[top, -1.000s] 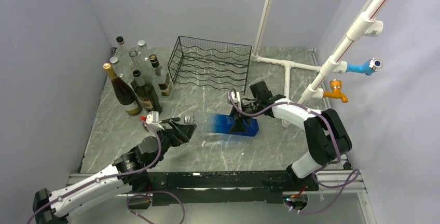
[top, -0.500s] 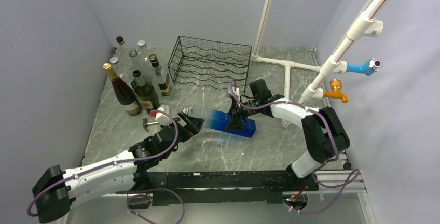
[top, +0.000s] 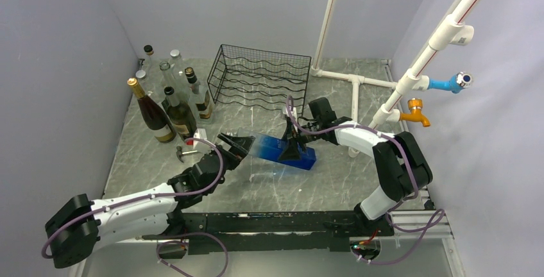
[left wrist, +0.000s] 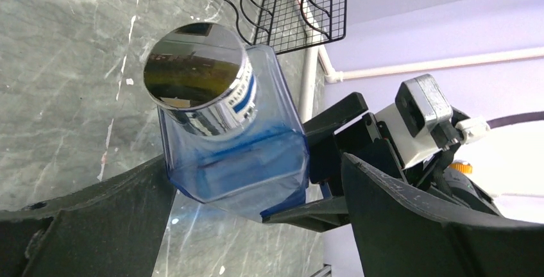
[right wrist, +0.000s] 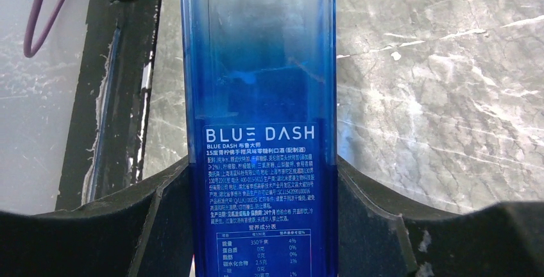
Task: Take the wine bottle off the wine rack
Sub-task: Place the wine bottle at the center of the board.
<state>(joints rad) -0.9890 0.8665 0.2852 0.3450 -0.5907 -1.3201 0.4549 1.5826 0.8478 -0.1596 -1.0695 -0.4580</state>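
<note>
Removal looks done: the right gripper (top: 294, 151) clamps the Blue Dash bottle (top: 271, 148) clear of the wine rack (top: 260, 81) by the far edge; the left gripper (top: 240, 143) gapes around its cap (left wrist: 194, 65).

Grey marbled table (top: 289, 187) with black wire wine rack (top: 260, 81), standing bottles (top: 180, 118) back-left, white pipes (top: 355, 97) back-right.

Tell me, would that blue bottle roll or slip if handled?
Probably won't roll: the blue bottle has flat sides. Its glossy walls look slippery and likely breakable, so the right hand clamping its body seems wise.
</note>
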